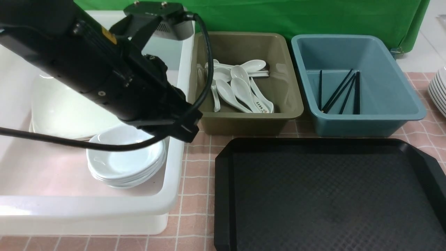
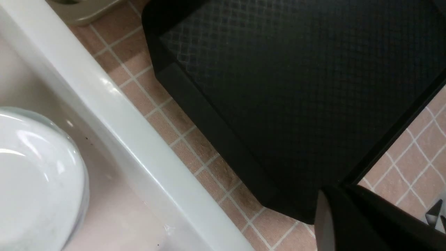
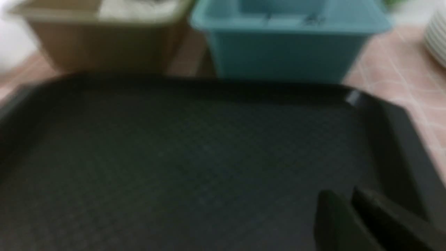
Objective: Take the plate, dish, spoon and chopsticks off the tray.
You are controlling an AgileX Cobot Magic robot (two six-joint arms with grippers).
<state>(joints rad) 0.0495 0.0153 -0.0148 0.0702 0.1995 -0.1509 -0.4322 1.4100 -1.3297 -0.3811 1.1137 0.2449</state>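
Note:
The black tray lies bare, with nothing on its textured surface. The large white plate rests in the white tub, beside a stack of small dishes. White spoons lie in the olive tub. Black chopsticks lie in the blue tub. My left gripper hangs shut and holding nothing over the tub's right rim, above the dishes. My right gripper hovers over the tray's near right part, jaws slightly apart with nothing between them; the front view does not show it.
The olive tub and blue tub stand side by side behind the tray. A stack of white plates sits at the table's far right edge. A strip of pink checked cloth separates the white tub from the tray.

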